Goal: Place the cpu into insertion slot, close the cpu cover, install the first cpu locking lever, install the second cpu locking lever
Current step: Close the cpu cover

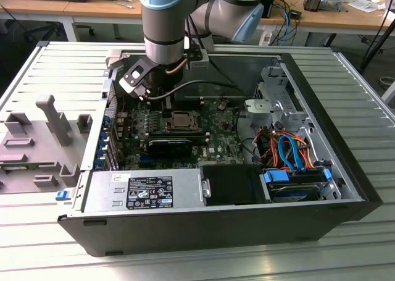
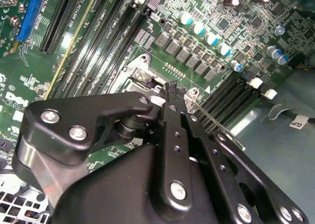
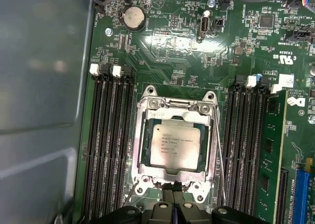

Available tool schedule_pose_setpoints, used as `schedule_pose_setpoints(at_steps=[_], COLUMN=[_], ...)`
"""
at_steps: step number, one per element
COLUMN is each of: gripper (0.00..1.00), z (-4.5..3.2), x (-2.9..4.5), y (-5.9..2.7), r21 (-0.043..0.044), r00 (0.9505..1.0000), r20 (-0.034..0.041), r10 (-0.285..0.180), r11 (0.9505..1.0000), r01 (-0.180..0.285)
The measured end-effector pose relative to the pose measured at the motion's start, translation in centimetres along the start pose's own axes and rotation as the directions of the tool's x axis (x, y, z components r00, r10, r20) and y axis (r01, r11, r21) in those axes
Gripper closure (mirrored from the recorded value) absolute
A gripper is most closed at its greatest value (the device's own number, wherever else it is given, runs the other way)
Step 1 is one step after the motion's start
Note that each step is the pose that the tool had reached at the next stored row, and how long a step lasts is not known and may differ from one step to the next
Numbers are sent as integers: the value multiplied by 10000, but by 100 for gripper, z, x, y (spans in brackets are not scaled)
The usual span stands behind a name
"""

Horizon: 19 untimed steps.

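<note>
At the cpu cover edge, the claw, tips together.

The small, flat, square cpu, its top dull silver-grey metal, sits level in the insertion slot. This square, silvery-framed socket lies around the middle of the green motherboard. The cpu cover, a thin silvery metal plate, lies flat on the socket, and its square window frames the chip's top.
</note>
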<state>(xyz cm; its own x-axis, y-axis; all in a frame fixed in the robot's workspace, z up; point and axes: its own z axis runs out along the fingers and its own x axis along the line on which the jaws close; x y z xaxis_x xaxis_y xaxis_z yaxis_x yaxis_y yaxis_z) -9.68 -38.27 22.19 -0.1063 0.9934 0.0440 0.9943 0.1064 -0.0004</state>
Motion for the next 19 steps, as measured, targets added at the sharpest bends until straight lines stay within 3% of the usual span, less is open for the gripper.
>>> schedule_pose_setpoints(at_steps=[5, 19], gripper=[89, 89], z=[59, 130], x=[-14, -22], y=[246, 242], r21=[139, 138], r00=[10000, 10000], r20=[-15, -27], r10=[8, 9], r11=[9999, 9999], r01=[-8, -9])
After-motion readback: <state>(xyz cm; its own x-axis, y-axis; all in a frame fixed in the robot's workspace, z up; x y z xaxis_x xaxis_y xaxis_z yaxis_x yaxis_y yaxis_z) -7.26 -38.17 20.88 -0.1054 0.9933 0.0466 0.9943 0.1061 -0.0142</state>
